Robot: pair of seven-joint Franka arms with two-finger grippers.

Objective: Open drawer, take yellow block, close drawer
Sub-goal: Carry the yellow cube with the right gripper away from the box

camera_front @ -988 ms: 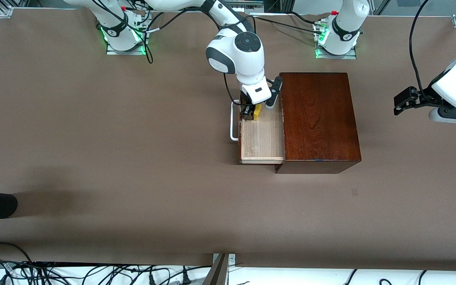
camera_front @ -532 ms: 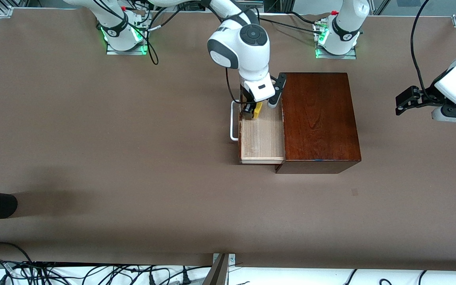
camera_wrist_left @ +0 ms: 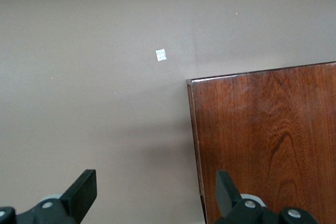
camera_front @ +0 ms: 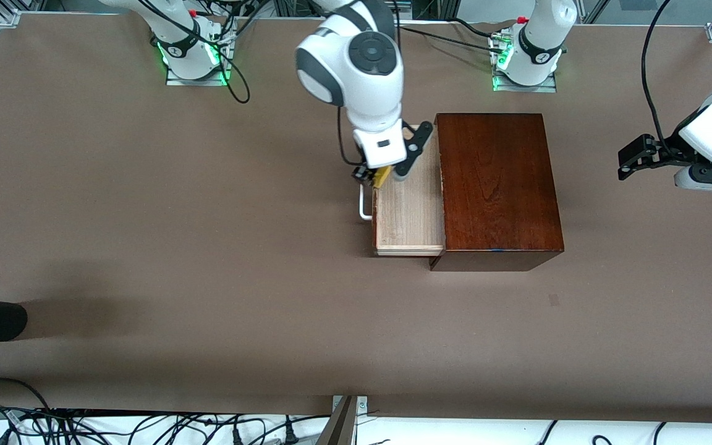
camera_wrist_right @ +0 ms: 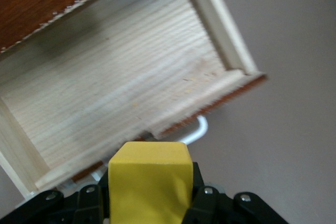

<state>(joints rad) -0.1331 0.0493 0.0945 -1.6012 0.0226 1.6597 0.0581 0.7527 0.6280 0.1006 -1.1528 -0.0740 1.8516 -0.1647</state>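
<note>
Front view: right gripper [camera_front: 373, 177] has come up and shifted toward the drawer's front panel since a second ago, carrying the yellow block [camera_front: 382, 176] with it. Earlier it was down inside the drawer [camera_front: 410, 213] at the corner farthest from the front camera; now it hangs over the front edge, right above the white loop handle [camera_front: 363, 207]. Fingers clamped tight on the block. So I'd call the pick done: block is out and airborne, drawer pulled out and nothing showing inside. Remaining: set the block somewhere, push the drawer shut.

Left gripper [camera_front: 631, 157] waits over bare table to the right of the wooden box at the left arm's end, jaws spread wide, holding nothing.

Right wrist view confirms what the front can't: the yellow block [camera_wrist_right: 150, 179] sits squarely between the fingers [camera_wrist_right: 86, 203], and the pale drawer floor [camera_wrist_right: 121, 93] below is bare. Left wrist view only gives a corner of the wooden box [camera_wrist_left: 265, 140] and bare table [camera_wrist_left: 89, 82], no drawer or block.
</note>
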